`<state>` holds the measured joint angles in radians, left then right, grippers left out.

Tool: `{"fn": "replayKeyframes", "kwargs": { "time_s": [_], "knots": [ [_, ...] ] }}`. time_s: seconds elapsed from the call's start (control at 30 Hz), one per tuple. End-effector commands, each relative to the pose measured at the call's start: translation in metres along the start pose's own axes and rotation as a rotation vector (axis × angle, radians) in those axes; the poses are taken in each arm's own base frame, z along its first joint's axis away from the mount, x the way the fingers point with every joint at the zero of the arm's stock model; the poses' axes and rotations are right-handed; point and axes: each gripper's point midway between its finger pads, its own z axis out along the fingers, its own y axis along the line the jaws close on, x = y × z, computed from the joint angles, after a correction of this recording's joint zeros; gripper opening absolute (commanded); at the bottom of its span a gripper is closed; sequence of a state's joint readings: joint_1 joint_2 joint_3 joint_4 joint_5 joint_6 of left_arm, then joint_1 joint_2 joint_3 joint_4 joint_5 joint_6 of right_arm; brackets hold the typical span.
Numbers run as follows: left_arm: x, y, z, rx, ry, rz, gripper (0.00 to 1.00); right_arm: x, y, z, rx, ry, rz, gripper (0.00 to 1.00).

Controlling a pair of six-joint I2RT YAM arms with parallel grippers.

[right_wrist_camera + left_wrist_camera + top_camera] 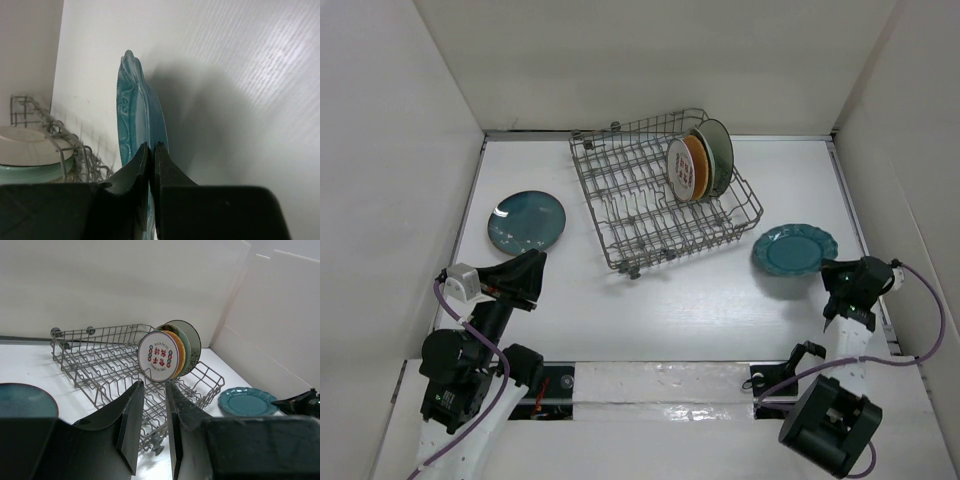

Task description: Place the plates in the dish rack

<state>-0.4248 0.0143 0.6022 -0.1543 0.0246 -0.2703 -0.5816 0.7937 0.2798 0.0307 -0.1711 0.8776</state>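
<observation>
At far left the dark teal plate (526, 222) lies flat on the white table (670, 310). It is glossy, round and smooth-rimmed. The left hand (527, 272) is just on the near side of it, its fingers a little apart and holding nothing. It points past the plate toward the dish rack (630, 200).

The rack is a grey wire basket with upright tines. It sits skewed on the table, its long axis running from far left to near right. At its right end at least three plates stand on edge: the small white red-marked plate (158, 356) in front, the orange plate (697, 165) behind it, and a pale green plate (718, 150) at the back. The tine rows to their left are free.

Right of the rack, near its corner, the teal scalloped plate (790, 250) is held tilted above the table, with a wavy embossed rim. The right hand (838, 272) meets it from the right. In the wrist view the fingers look pinched on that rim, one above and one below.

The rack lies to the left of this plate and a little farther back. To load it, I judge that the right arm must turn the plate on edge and carry it toward the open tines.
</observation>
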Motion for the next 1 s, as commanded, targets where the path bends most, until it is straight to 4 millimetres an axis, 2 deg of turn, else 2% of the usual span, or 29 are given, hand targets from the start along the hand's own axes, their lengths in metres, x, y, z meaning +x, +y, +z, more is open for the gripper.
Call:
{"fn": "replayKeyframes", "kwargs": {
  "time_s": [0.0,0.03,0.07,0.17,0.2,0.33,0.5,0.53,0.57,0.6,0.63,0.67,0.73,0.77,0.8,0.87,0.9,0.97],
  "knots": [
    [-0.024,-0.009,-0.009,0.039,-0.094,-0.001,0.21,-0.045,0.036,-0.021,-0.037,-0.138,-0.044,0.00],
    [-0.024,-0.009,-0.009,0.038,-0.091,-0.002,0.21,-0.053,0.047,-0.027,-0.063,-0.161,-0.060,0.00],
    [-0.023,-0.009,-0.008,0.037,-0.088,-0.001,0.22,-0.067,0.068,-0.037,-0.109,-0.198,-0.070,0.00],
    [-0.022,-0.009,-0.007,0.036,-0.081,0.001,0.21,-0.082,0.105,-0.059,-0.213,-0.228,-0.094,0.00],
    [-0.021,-0.008,-0.006,0.034,-0.080,0.000,0.21,-0.089,0.123,-0.068,-0.256,-0.234,-0.099,0.00],
    [-0.020,-0.007,-0.005,0.030,-0.073,0.000,0.21,-0.088,0.163,-0.082,-0.421,-0.183,-0.051,0.00],
    [-0.019,-0.008,-0.004,0.031,-0.068,0.001,0.21,-0.085,0.229,-0.112,-0.684,-0.124,-0.052,0.00],
    [-0.019,-0.008,-0.004,0.035,-0.068,0.003,0.21,-0.072,0.247,-0.120,-0.742,-0.080,-0.083,0.00],
    [-0.019,-0.009,-0.004,0.037,-0.069,0.002,0.21,-0.074,0.270,-0.125,-0.776,-0.078,-0.103,0.00],
    [-0.019,-0.008,-0.004,0.036,-0.066,0.003,0.21,-0.068,0.285,-0.129,-0.806,-0.058,-0.121,0.00],
    [-0.014,-0.007,0.001,0.030,-0.044,0.002,0.21,-0.046,0.306,-0.138,-0.868,0.005,-0.167,0.00],
    [-0.013,-0.006,0.002,0.026,-0.039,0.004,0.21,-0.045,0.330,-0.138,-0.890,0.005,-0.180,0.00],
    [-0.012,-0.006,0.002,0.023,-0.035,0.004,0.21,-0.029,0.357,-0.141,-0.930,0.035,-0.234,0.00],
    [-0.011,-0.005,0.003,0.019,-0.031,0.004,0.21,-0.008,0.373,-0.148,-0.969,0.087,-0.248,0.00],
    [-0.010,-0.005,0.003,0.016,-0.029,0.002,0.21,0.000,0.394,-0.144,-0.991,0.105,-0.265,0.00],
    [-0.009,-0.003,0.004,0.010,-0.025,0.002,0.21,0.024,0.416,-0.147,-1.019,0.127,-0.313,0.00],
    [-0.008,-0.003,0.004,0.006,-0.023,0.002,0.21,0.033,0.431,-0.138,-1.014,0.138,-0.330,0.00],
    [-0.007,-0.001,0.005,-0.002,-0.019,0.003,0.21,0.050,0.446,-0.132,-1.026,0.153,-0.367,0.00]
  ]
}}
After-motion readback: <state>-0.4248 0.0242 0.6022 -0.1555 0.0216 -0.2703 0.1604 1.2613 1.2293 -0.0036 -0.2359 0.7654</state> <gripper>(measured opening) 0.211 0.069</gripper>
